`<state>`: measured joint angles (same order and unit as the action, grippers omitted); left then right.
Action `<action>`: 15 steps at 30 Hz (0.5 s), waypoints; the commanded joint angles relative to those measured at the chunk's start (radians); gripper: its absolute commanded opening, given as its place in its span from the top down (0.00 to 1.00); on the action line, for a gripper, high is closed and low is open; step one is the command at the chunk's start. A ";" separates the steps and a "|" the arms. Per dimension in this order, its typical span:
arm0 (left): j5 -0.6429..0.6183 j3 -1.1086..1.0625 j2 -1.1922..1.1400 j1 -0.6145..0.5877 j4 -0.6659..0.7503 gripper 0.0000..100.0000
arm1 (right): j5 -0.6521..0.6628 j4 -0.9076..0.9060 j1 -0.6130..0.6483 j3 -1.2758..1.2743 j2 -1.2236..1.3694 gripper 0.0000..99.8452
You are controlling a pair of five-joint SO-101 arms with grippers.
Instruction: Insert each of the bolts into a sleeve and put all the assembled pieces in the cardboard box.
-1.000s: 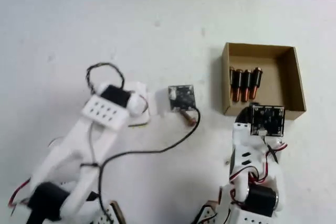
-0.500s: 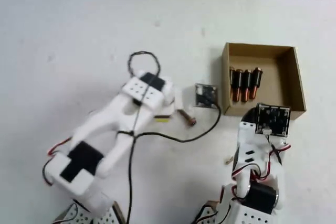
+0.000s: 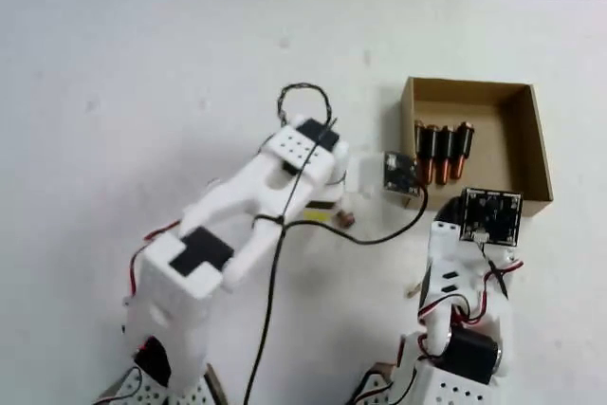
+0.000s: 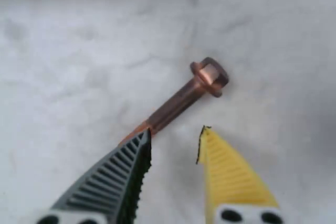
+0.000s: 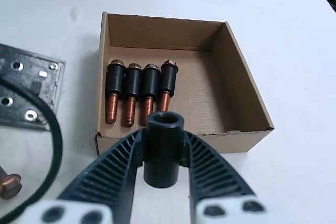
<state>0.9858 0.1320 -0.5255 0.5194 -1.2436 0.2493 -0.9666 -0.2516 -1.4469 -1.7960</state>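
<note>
A copper bolt (image 4: 181,100) lies flat on the white table, its hex head pointing away from my left gripper (image 4: 174,134). That gripper is open, and its grey fingertip (image 4: 137,148) sits by the bolt's threaded end. In the high view the bolt (image 3: 343,219) lies just left of the cardboard box (image 3: 469,89). My right gripper (image 5: 164,141) is shut on a black sleeve (image 5: 164,150), held upright just in front of the box (image 5: 157,32). Several bolts in black sleeves (image 5: 137,85) lie side by side inside the box.
The left arm (image 3: 256,206) stretches across the table's middle, its black cable (image 3: 379,234) looping toward the box. Its wrist board (image 5: 26,87) sits close beside the box's wall. The right arm (image 3: 465,272) stands at the front right.
The left arm has swung to the right, toward the box, over the bolt. The bolt has stayed in place. The right arm has hardly moved.
</note>
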 commanded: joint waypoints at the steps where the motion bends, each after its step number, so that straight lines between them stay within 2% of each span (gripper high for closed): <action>1: 0.009 0.110 -0.013 0.007 -0.038 0.82 | -0.011 0.028 -0.004 0.012 -0.010 0.98; 6: 0.068 0.189 -0.031 0.007 -0.138 0.77 | -0.011 0.065 -0.004 -0.014 -0.010 0.98; 15: 0.064 0.198 -0.033 -0.018 -0.117 0.77 | -0.011 0.065 -0.004 -0.018 -0.010 0.98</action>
<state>1.0441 0.2808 -0.5685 0.5194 -1.3633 0.2493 -0.9252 -0.2516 -1.4714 -1.7960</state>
